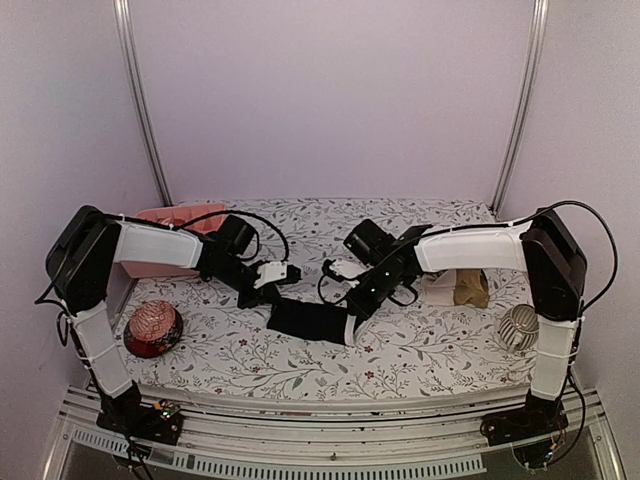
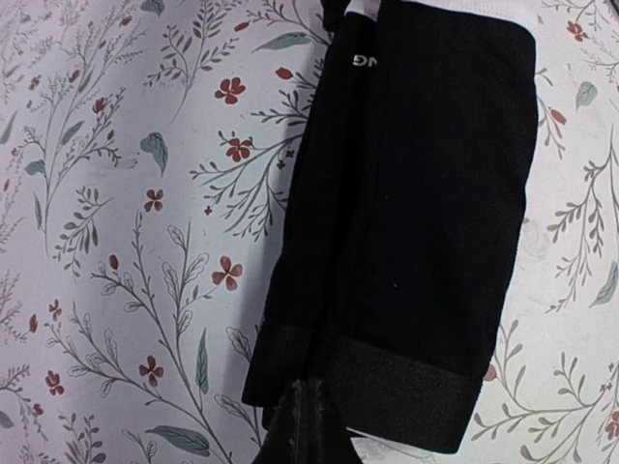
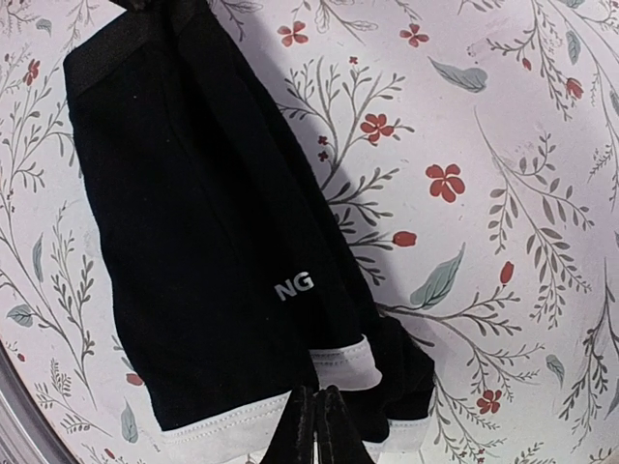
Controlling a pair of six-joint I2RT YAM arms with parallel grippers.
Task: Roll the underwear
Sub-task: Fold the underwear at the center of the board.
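- Black underwear (image 1: 308, 320), soft and limp, is lying folded into a strip mid-desk (image 1: 420, 350), between both arms.
- Left jaws are pinching its ribbed elastic hem (image 2: 406, 391); right jaws are pinching the white trim (image 3: 340, 367) end. Both are clamped on cloth.
- Rolling well is calling for even tension, aligned edges and tight turns.
- Further back, the tan underwear (image 1: 470, 288) is sitting crumpled behind the right arm.

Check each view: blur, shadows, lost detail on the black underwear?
Top view: even, lilac-tinted light; underwear is a flat black patch, no folds readable. Left wrist: sharp; soft shadow on the floral cover left of the cloth. Right wrist: sharp, white lettering legible, soft shadow to the cloth's right.
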